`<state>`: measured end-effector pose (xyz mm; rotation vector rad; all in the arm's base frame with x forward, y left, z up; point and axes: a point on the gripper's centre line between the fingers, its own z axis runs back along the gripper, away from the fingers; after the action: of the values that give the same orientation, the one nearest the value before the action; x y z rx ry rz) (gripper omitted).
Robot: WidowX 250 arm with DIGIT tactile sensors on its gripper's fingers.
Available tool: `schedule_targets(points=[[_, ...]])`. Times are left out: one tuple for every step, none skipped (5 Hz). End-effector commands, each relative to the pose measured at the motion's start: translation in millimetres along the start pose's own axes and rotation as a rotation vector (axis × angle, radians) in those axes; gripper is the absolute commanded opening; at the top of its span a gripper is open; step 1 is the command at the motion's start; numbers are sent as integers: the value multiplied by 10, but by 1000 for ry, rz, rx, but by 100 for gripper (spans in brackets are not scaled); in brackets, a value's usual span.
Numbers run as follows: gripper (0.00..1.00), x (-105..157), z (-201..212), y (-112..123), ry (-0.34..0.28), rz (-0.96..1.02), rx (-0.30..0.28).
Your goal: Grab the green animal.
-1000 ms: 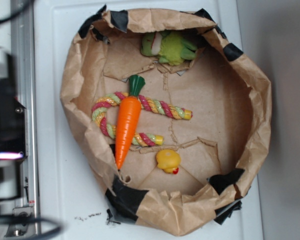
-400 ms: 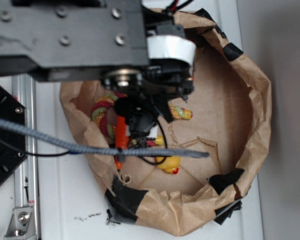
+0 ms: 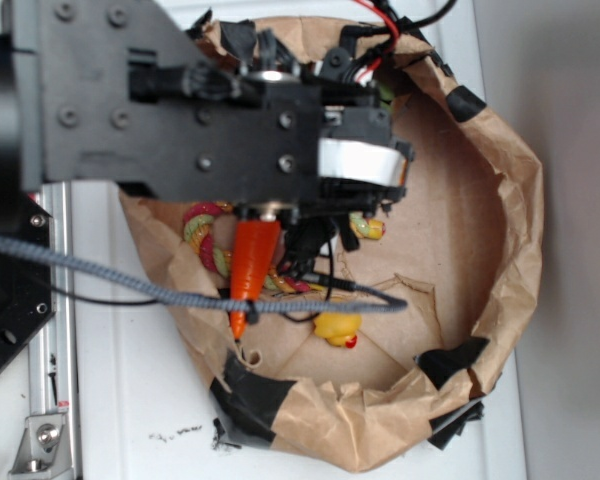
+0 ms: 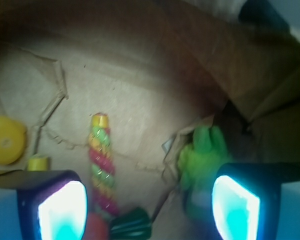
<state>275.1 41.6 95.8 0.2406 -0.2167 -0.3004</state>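
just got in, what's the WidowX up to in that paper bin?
The arm hangs over the paper-lined bin, going for the green animal by the far wall. In the wrist view the end effector is open and holds nothing; the plush lies just off its right-hand finger, not yet between the fingers. The carrot, rope toy and yellow duck lie untouched.

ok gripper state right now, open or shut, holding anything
Gripper: open and empty. The green animal sits by one finger, not yet between the jaws.
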Motion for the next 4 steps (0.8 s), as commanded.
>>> schedule_targets(points=[[100, 74, -120, 411, -25, 10, 48], [100, -14, -120, 453, -23, 13, 32], [100, -120, -175, 593, -10, 60, -37], [100, -134, -346, 692, 13, 158, -154]])
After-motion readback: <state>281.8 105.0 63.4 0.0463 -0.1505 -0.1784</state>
